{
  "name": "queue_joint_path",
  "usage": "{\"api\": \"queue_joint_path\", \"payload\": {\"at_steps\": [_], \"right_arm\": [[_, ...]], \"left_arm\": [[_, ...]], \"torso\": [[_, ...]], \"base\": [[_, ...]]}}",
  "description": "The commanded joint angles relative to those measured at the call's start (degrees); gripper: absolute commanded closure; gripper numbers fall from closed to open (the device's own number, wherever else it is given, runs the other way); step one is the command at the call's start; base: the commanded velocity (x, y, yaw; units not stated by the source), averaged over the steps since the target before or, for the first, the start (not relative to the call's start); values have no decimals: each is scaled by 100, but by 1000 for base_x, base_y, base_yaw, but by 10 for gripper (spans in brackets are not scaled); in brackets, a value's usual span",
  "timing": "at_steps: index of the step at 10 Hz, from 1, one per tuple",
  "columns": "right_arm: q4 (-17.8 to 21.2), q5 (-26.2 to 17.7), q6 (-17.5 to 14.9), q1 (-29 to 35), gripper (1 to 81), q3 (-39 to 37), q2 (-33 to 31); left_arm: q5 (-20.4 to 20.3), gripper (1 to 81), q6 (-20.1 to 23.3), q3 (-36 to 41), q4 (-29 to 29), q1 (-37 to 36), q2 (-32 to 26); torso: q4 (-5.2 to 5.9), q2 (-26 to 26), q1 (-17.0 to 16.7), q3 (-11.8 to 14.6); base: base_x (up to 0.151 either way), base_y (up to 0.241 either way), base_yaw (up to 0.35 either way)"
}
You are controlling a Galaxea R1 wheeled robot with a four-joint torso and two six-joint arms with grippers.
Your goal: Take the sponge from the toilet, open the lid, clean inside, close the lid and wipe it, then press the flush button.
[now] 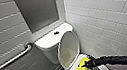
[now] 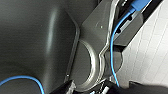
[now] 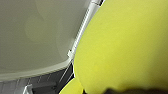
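The white toilet (image 1: 50,41) stands in the corner with its lid (image 1: 68,49) raised and leaning toward the tank. The dark flush button (image 1: 56,32) sits in the middle of the tank top. My right gripper (image 1: 86,65) is shut on the yellow sponge (image 1: 82,69), holding it over the back of the open bowl, just below the lid's lower edge. In the right wrist view the sponge (image 3: 125,45) looms large beside the lid's pale inner face (image 3: 37,37). My left gripper is open and holds nothing.
A metal grab bar (image 1: 10,61) runs along the left tiled wall. A dark panel (image 1: 37,9) hangs above the tank. The white tiled right wall (image 1: 106,12) stands close beside the toilet. The left wrist view shows a blue cable (image 2: 112,50) and pale tiles (image 2: 150,57).
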Motion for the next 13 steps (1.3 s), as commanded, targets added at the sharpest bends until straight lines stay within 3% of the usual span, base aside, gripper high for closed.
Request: {"api": "queue_joint_path", "payload": {"at_steps": [1, 2, 3, 4, 9, 10, 11, 12, 13], "right_arm": [[-21, -267, 16, 888, 811, -232, 260], [-3, -276, 16, 880, 811, -372, 348], [14, -276, 16, 871, 811, -452, 418], [14, -276, 16, 854, 811, -478, 454], [58, -214, 24, 801, 811, -663, 630], [50, -188, 16, 774, 811, -680, 630], [49, -162, 16, 748, 811, -689, 630], [49, -153, 24, 765, 811, -689, 638], [49, -136, 24, 765, 811, -672, 647]], "left_arm": [[91, 10, 3, 96, 97, 133, -100], [91, 10, -5, 96, 97, 125, -109], [91, 10, -5, 96, 88, 133, -109], [91, 10, -5, 96, 88, 133, -118], [82, 10, -14, 78, 88, 125, -118], [82, 10, -14, 78, 88, 125, -127], [83, 10, -14, 78, 88, 133, -127], [82, 10, -14, 78, 88, 133, -127], [91, 10, -14, 78, 88, 125, -118]], "torso": [[0, 0, 0, 0], [134, 0, 0, 0], [191, 0, 0, -118], [37, 0, 0, -13], [59, 2, 0, -19], [470, 2, 0, 179], [654, 2, 0, 195], [771, 2, 0, 173], [423, 2, 0, 66]], "base": [[0, 0, 0], [0, 0, 0], [0, 0, 0], [0, 0, 0], [0, 0, 0], [0, 0, 0], [0, 0, 0], [0, 0, 0], [0, 0, 0]]}}
